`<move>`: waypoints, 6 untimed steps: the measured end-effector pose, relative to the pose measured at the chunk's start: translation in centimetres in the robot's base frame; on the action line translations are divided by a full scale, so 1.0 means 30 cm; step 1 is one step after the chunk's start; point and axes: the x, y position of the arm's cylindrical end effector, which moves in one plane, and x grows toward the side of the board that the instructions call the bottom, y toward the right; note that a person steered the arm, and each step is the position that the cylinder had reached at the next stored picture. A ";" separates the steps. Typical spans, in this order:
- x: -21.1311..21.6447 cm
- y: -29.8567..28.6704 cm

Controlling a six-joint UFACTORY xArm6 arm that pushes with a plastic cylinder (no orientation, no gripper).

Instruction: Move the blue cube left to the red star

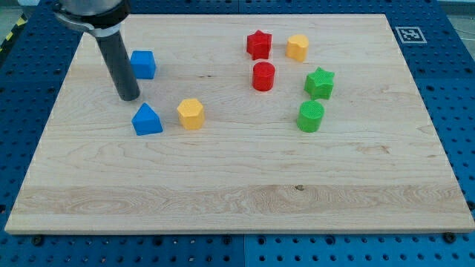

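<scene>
My tip (128, 97) stands at the view's left part of the wooden board (237, 200), and I place everything from it. I have no claw on this arm, only the straight dark rod, so there is no opening to report and nothing is held; the tip rests bare on the wood, touching no block. No containers are on the board, so every block sits directly on the wood. Just to the tip's right and a little toward the view's top is the blue cube (143, 64), close to the rod but apart from it. Just below the tip, slightly right, is a blue wedge-shaped block (147, 119), and right of that, near it, a yellow hexagonal block (191, 113). Well to the tip's right, toward the view's top, sits the red star (259, 44), with a red cylinder (263, 76) just below it and a yellow heart-shaped block (297, 47) beside it on the right. Farthest right are a green star (320, 82) and, below it, a green cylinder (311, 116).
</scene>
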 end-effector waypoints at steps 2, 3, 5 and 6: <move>-0.180 -0.024; -0.268 -0.019; -0.291 0.058; -0.287 0.062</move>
